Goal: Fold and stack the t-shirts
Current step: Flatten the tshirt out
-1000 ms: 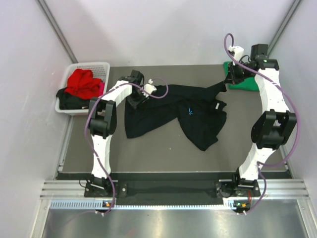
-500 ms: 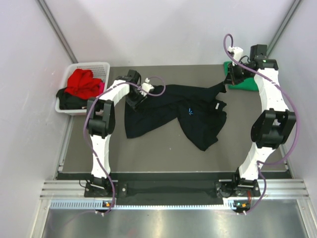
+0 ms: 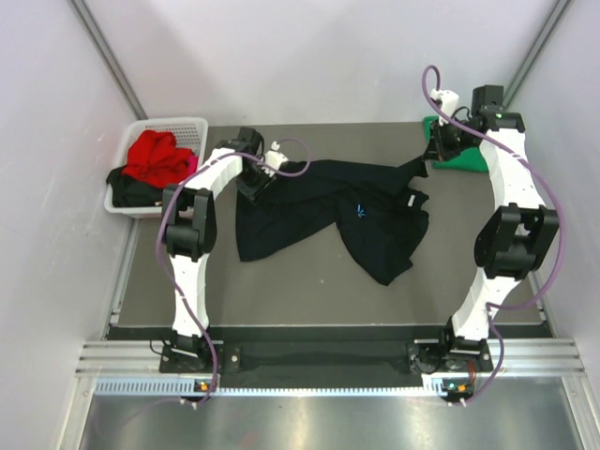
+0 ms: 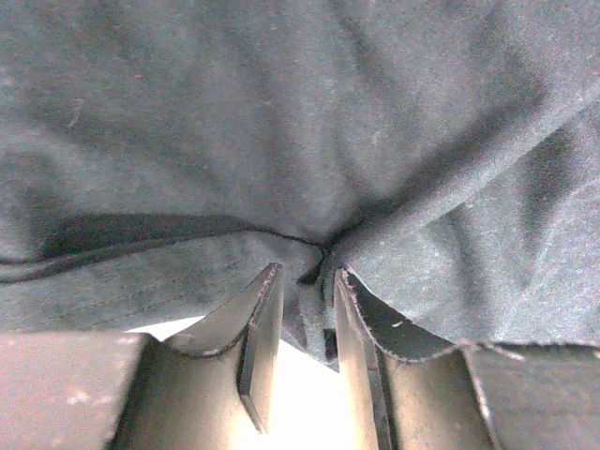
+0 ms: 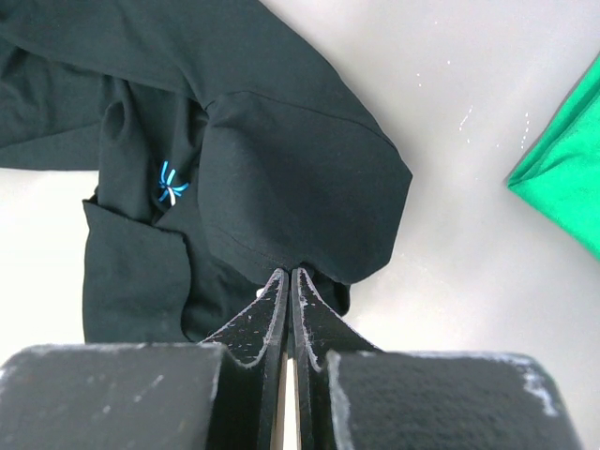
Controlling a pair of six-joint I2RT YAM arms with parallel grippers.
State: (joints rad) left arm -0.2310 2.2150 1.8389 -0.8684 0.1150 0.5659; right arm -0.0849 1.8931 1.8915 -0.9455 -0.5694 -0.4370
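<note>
Left pincer (image 4: 305, 277) is part open around a fold and right pincer (image 5: 289, 275) clamps one spread black t-shirt (image 3: 319, 202); one green t-shirt (image 5: 572, 159) sits half-hidden far right (basket (image 3: 169, 122) heap uncountable).

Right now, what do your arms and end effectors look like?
The left arm and right arm are white shells with black joints, a purple cable looping alongside each. The left end effector and right end effector each have two flat dark fingers with scuffed edges.

left fingers (image 4: 261, 328) barely moved, black t-shirt (image 3: 328, 211) lying as before
</note>
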